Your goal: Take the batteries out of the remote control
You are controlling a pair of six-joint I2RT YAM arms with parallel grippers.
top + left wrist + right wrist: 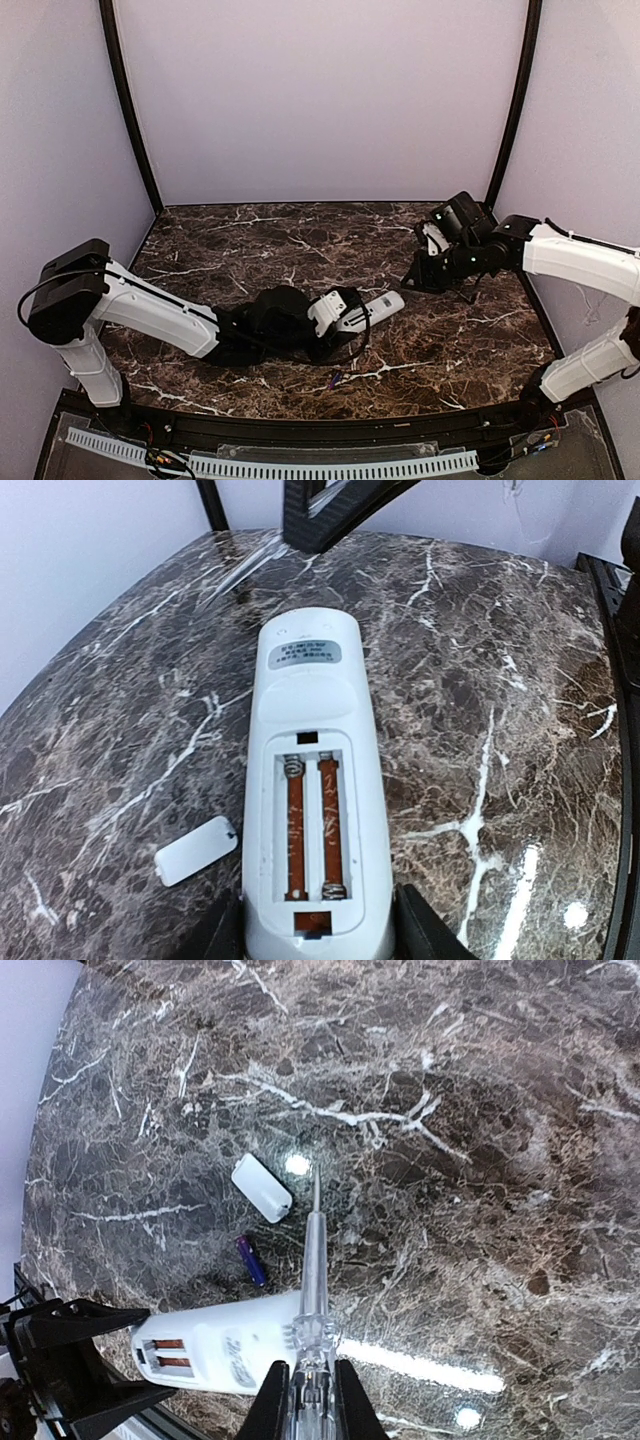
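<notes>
remote control (310,695) white (orange inside) | battery (250,1259) purple | table (500,630) brown marble

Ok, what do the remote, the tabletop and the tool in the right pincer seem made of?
The remote: white plastic, smooth, slightly glossy, with coppery strips and metal springs in its open bay. The tabletop: polished dark brown marble or a lookalike; it mirrors the lights. The tool: thin metal shaft, clear plastic handle, probably.
</notes>
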